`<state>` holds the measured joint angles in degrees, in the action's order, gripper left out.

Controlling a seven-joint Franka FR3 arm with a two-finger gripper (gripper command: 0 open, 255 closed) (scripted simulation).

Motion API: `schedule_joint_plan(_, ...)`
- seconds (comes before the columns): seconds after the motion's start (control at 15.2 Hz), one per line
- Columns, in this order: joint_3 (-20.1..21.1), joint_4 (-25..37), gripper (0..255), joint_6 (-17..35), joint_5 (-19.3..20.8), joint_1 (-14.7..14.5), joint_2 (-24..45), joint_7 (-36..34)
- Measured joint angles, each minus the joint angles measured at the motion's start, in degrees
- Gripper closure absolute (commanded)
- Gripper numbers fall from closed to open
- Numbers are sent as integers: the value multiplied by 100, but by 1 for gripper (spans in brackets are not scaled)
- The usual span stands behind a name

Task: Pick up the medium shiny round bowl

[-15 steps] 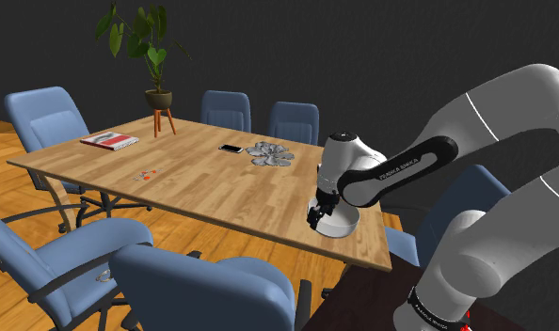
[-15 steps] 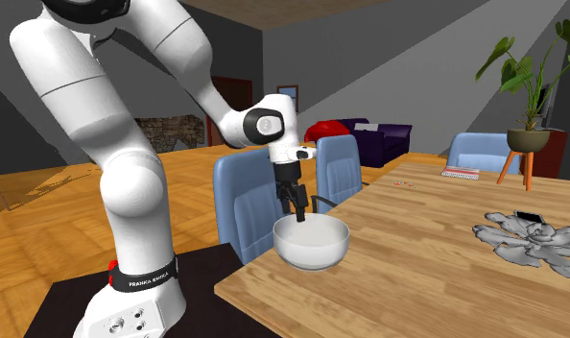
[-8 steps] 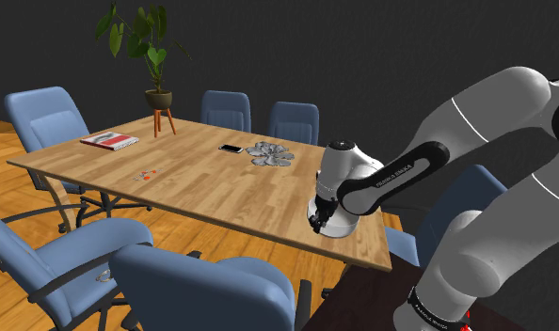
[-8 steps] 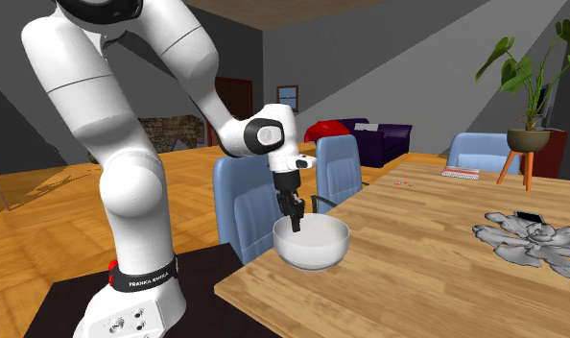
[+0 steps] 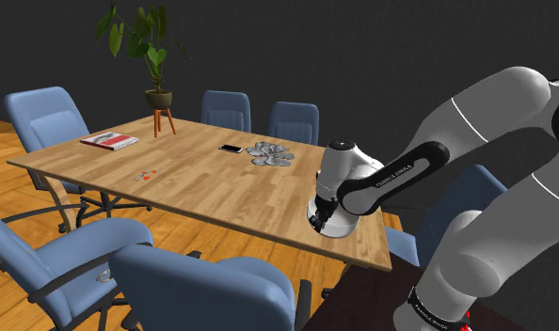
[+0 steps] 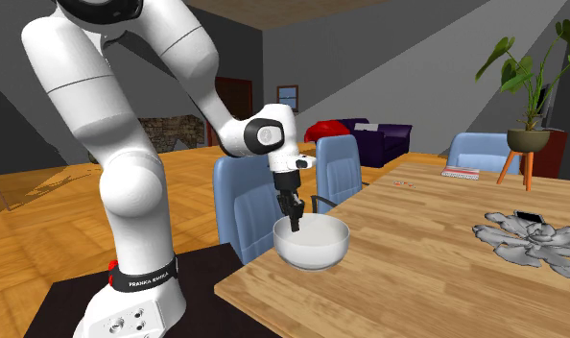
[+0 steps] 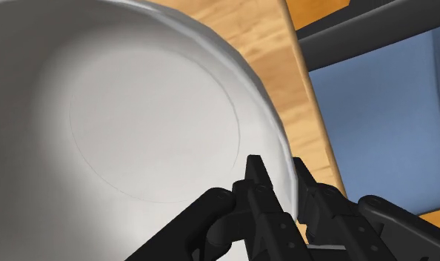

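Fingers (image 7: 256,175): we see them clasped on the rim of the bowl (image 6: 317,250), one inside, one outside.
Bowl: we find it upright at the near right corner of the table (image 5: 193,183), shoulder view.

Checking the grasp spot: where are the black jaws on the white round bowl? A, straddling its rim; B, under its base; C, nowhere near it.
A: one jaw sits inside and one outside the wall of the white round bowl, clasping its rim.
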<state>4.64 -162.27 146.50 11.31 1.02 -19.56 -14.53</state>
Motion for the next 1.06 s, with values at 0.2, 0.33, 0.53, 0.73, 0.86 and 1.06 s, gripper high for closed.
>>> schedule_joint_plan(0.2, -30, 49, 255, -223, -67, -36, -174, 76)
schedule_joint_plan(0.33, -41, 102, 255, -422, -123, -73, -320, 119)
schedule_joint_plan(0.53, -67, 186, 255, -730, -192, -115, -548, 195)
schedule_joint_plan(0.73, -102, 304, 255, -1028, -240, -136, -732, 279)
schedule_joint_plan(0.86, -101, 390, 255, -1244, -282, -166, -862, 304)
schedule_joint_plan(1.06, -114, 492, 255, -1500, -320, -189, -1017, 351)
